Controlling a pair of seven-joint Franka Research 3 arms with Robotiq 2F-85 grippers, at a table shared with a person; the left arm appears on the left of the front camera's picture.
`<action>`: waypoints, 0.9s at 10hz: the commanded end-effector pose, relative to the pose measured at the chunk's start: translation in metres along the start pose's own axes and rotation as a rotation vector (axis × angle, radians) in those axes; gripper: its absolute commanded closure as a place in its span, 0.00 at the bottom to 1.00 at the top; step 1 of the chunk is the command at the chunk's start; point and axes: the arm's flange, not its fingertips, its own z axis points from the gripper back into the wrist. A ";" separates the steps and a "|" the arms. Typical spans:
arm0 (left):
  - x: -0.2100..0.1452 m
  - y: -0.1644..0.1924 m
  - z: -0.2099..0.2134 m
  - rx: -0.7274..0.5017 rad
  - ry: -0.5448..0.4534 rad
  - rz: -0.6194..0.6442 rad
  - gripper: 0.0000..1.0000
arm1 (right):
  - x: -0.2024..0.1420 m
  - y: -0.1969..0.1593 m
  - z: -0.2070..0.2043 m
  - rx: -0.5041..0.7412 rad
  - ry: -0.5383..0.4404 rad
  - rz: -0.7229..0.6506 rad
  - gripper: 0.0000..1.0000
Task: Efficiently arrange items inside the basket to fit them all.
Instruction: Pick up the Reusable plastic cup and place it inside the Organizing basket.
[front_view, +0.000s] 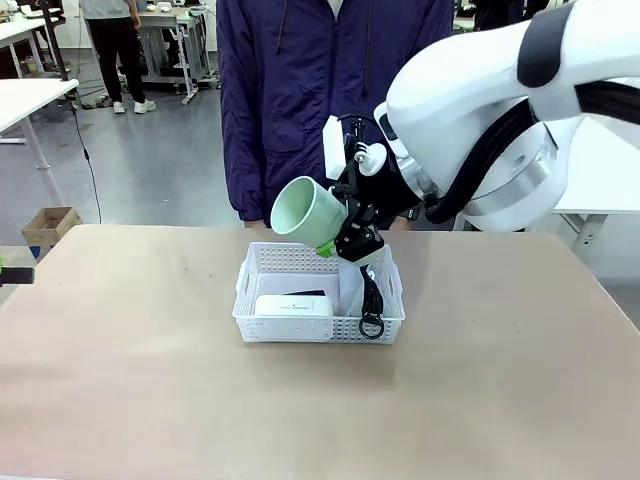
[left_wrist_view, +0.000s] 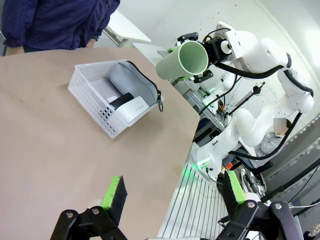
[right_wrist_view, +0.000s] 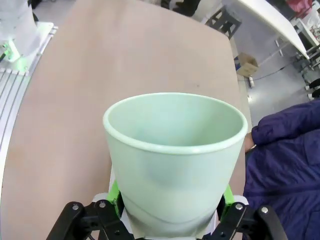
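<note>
While the right gripper (front_view: 345, 235) is clamped on the pale green cup (front_view: 308, 215), it holds the cup in the air above the white basket (front_view: 262, 318). In the front view the cup is tilted, its open mouth facing up and toward picture left, with its base between the green pads. In the right wrist view the cup (right_wrist_view: 172, 160) rises directly ahead of the fingers, the pads pressing its lower wall on both sides; the tan table (right_wrist_view: 100, 75) lies beyond it and the person's dark blue sleeve (right_wrist_view: 282, 155) is off to the side.

Directly below this gripper, the basket holds three items. The grey pouch (front_view: 353, 288) stands on edge at the end nearest the gripper, and its black strap and ring (front_view: 372, 318) hang over the basket's near wall. Farther from the gripper, at the other end, the white box (front_view: 292, 304) lies flat, with the black stapler (front_view: 305, 293) just behind it; whether the two touch cannot be told.

The left gripper (left_wrist_view: 172, 197) has its jaws spread wide and holds nothing. It hovers above the table edge, well apart from the basket (left_wrist_view: 92, 102). Ahead of it, the left wrist view shows the pouch (left_wrist_view: 131, 82) leaning against the basket's far wall, and beyond that the right arm holding the cup (left_wrist_view: 184, 61).
</note>
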 end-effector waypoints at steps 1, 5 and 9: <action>0.000 -0.004 0.000 -0.003 -0.003 0.000 0.00 | 0.001 0.005 0.004 -0.014 -0.029 0.010 0.14; 0.000 -0.004 0.000 -0.003 -0.003 0.000 0.00 | 0.013 -0.034 -0.053 0.152 0.013 0.029 0.14; 0.000 -0.004 0.000 -0.003 -0.003 0.000 0.00 | 0.016 -0.073 -0.122 0.154 0.169 -0.188 0.14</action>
